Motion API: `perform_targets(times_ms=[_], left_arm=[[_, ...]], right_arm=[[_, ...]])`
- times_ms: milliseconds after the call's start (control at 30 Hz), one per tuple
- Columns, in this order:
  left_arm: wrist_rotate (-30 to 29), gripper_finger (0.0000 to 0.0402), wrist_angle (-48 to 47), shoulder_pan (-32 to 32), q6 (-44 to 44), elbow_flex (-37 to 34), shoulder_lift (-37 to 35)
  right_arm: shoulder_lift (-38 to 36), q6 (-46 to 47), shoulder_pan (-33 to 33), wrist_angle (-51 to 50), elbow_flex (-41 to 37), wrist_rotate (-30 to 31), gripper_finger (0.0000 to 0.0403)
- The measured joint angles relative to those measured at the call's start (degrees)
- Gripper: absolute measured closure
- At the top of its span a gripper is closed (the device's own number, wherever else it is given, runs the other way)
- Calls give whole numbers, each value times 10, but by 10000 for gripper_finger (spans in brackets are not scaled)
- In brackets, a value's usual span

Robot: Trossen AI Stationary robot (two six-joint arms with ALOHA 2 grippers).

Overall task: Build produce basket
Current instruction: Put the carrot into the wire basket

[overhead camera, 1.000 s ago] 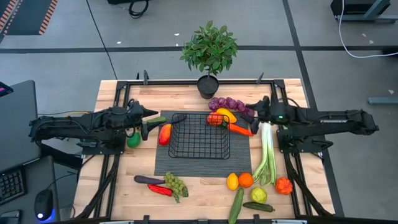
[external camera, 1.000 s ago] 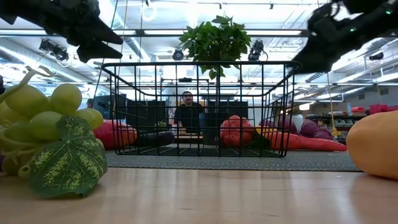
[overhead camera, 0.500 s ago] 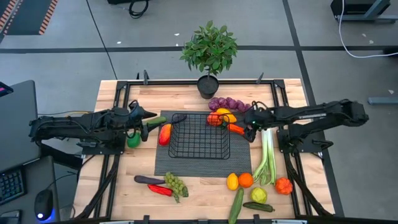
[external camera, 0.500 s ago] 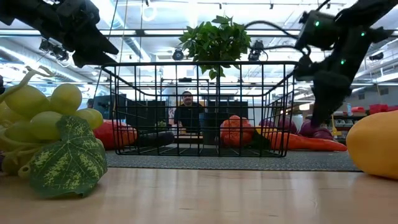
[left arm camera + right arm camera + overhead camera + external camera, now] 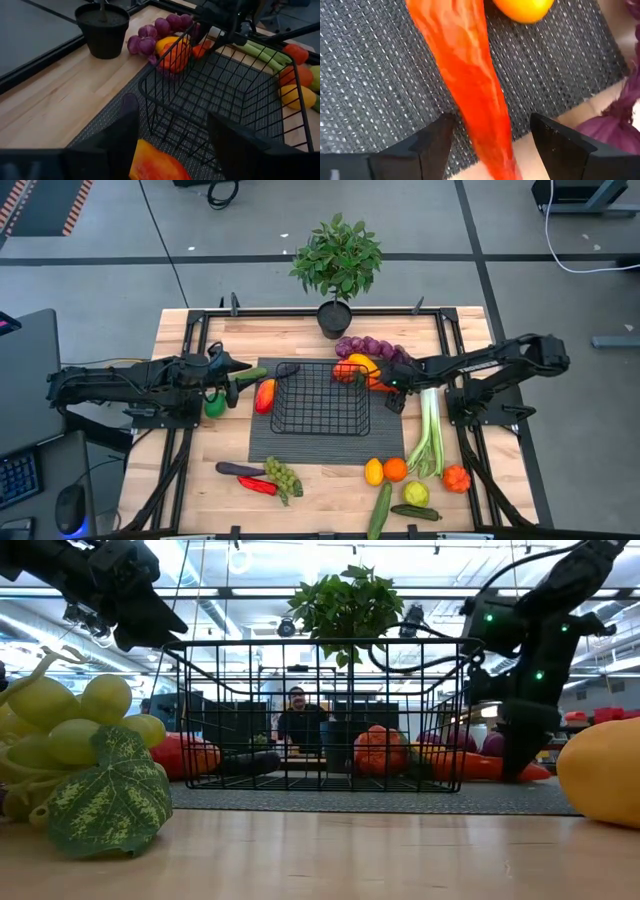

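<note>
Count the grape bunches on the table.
1: green grapes on the wood near the table's front edge. None look hidden.

The wooden desk [image 5: 200,480] carries a dark ribbed mat [image 5: 300,448] at its middle and a potted plant [image 5: 336,270] at the far edge. Directly on the wood lie green grapes [image 5: 284,477], a lemon [image 5: 374,471], a leek [image 5: 430,428] and a cucumber [image 5: 381,507].

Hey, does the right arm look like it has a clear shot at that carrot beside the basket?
Probably yes. The right hand sits just over the carrot, open fingers on either side. The carrot lies on the mat outside the basket, with nothing covering it.
</note>
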Motion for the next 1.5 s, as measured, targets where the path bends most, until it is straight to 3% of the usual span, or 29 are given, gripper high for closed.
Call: perform_targets(times_ms=[233, 533, 667, 900, 1100, 1333, 1500], left_arm=[[0, 169, -6, 0, 0, 0, 0], [0, 171, -6, 0, -1, 0, 0], [0, 171, -6, 0, 0, 0, 0], [-1, 171, -6, 2, -30, 0, 0], [-2, 171, -19, 5, -90, 0, 0], [-2, 170, -36, 5, -90, 7, 0], [-27, 170, -81, 5, -90, 36, 0]], right_arm=[[2, 17, 0, 5, 0, 0, 174], [-12, 22, 1, -20, -2, 13, 299], [-46, 44, 0, -49, -2, 14, 332], [-128, 101, 0, -110, -2, 16, 324], [-192, 130, 0, -105, -2, 90, 324], [-228, 57, 1, 38, 7, 85, 324], [-208, -21, 22, 54, 76, 80, 324]])
